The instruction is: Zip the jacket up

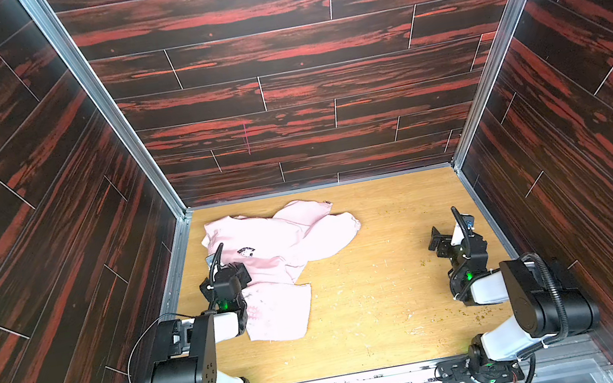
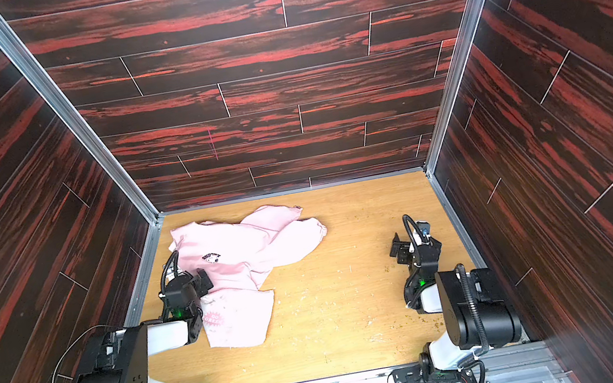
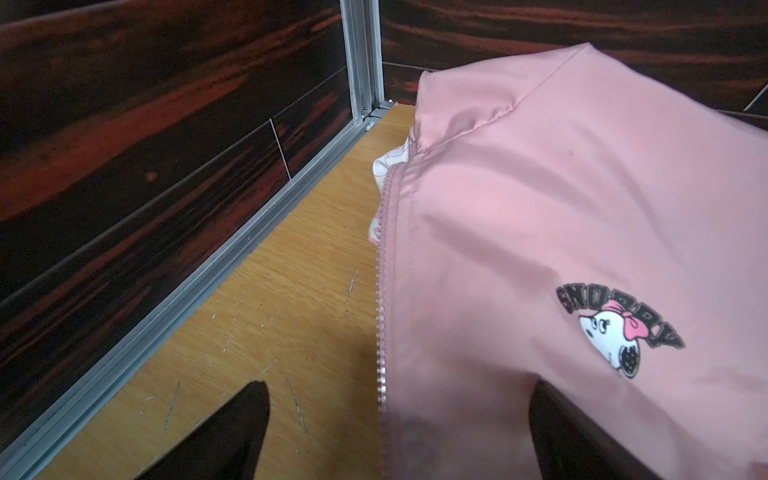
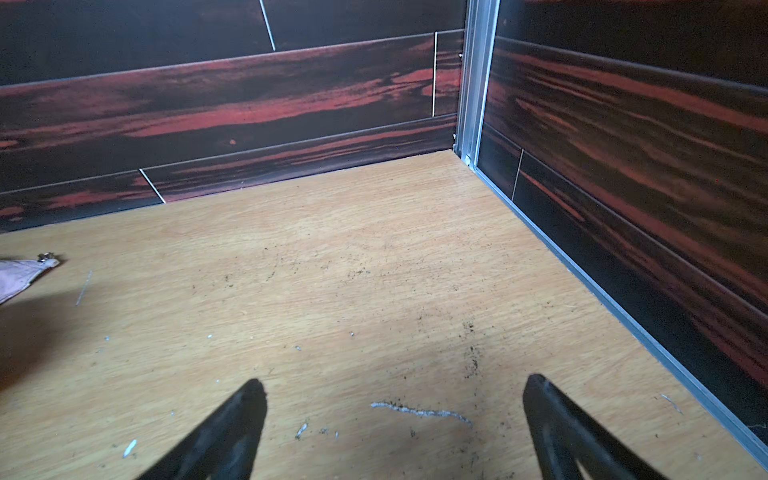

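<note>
The light pink jacket [image 1: 284, 246] [image 2: 252, 252] lies crumpled on the far left of the wooden table, with its dark chest logo [image 3: 615, 328] facing up and a paler printed flap toward the front. My left gripper [image 1: 243, 274] [image 3: 399, 386] hovers open over its left side. A row of zipper teeth [image 3: 381, 311] runs between the fingers, one finger over bare wood and the other over pink fabric. My right gripper [image 1: 437, 240] [image 4: 395, 384] stands open over bare wood at the right, far from the jacket. Only a fabric corner with a small metal piece [image 4: 48, 258] shows in the right wrist view.
Dark red wood-patterned walls with aluminium rails [image 1: 177, 260] enclose the wooden table [image 1: 379, 307] on three sides. Small crumbs and scratches [image 1: 481, 313] dot the wood near the right arm. The left wall rail [image 3: 199, 291] runs close beside the left gripper.
</note>
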